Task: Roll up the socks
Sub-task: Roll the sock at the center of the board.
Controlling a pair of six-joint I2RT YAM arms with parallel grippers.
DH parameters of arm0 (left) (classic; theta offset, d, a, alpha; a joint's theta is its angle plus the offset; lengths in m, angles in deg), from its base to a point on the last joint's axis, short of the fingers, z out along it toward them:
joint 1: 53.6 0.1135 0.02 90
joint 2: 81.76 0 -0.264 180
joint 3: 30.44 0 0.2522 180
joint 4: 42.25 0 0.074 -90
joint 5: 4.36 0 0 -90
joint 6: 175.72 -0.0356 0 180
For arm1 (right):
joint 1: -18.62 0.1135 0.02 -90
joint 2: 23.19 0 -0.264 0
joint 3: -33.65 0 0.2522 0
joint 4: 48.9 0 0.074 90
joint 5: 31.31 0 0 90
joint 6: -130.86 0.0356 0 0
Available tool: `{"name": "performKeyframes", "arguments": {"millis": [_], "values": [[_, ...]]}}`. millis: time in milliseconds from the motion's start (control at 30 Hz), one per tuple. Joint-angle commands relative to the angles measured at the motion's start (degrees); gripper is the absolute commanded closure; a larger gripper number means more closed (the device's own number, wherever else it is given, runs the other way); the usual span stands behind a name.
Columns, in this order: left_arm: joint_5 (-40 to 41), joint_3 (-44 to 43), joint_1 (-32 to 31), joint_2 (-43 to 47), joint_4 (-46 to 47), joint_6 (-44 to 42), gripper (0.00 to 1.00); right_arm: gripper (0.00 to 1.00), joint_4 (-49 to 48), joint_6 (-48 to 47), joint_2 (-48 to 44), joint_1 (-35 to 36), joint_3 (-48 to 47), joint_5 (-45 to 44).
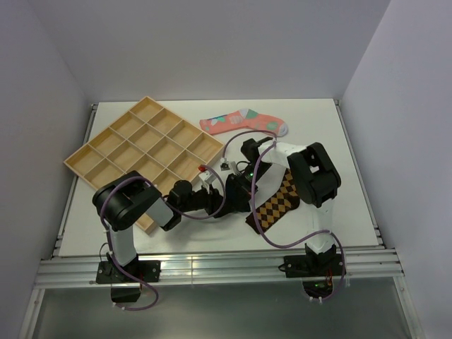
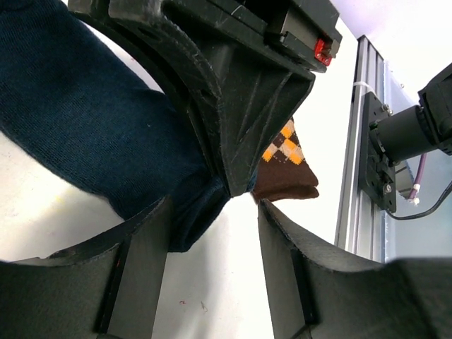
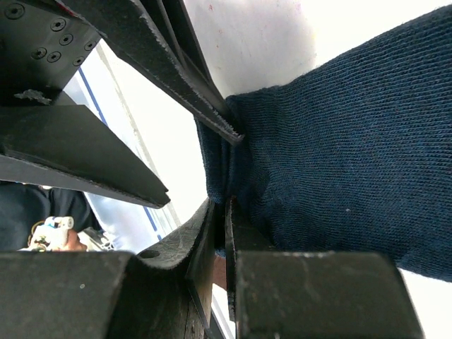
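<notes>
Overhead, navy sock (image 2: pixel 92 120) barely visible.

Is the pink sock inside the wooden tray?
No, the pink sock lies flat on the table, just to the right of the wooden tray and outside its compartments.

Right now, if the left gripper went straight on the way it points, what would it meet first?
The navy sock, bunched just ahead of the left gripper and pinched by the right gripper; depth is unclear, but it looks nearest.
</notes>
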Motion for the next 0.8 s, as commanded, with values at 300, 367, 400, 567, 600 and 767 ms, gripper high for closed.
{"name": "performKeyframes", "arguments": {"millis": [300,367,400,567,600,767], "values": [[-0.35,-2.40,0.16,-0.73,-3.78,-4.34,0.43,0.92,1.53,0.49,0.47,-1.05,-2.05,0.93],[-0.17,-2.66,0.16,-0.91,-4.32,-4.52,0.44,0.92,1.62,0.49,0.47,-1.32,-2.14,1.02],[-0.17,-2.75,0.16,-0.99,-4.41,-4.52,0.44,0.92,1.62,0.49,0.47,-1.40,-2.14,1.02],[0.44,-3.63,0.16,-1.26,-6.07,-4.79,0.48,0.92,1.18,1.11,0.47,-1.67,-2.23,0.93],[0.44,-3.89,0.07,-1.43,-6.43,-4.96,0.49,0.92,1.10,1.20,0.47,-1.67,-2.14,0.93],[0.79,-5.13,0.16,-2.05,-8.10,-5.05,0.57,0.92,0.66,1.72,0.74,-1.84,-2.06,1.20]]}}
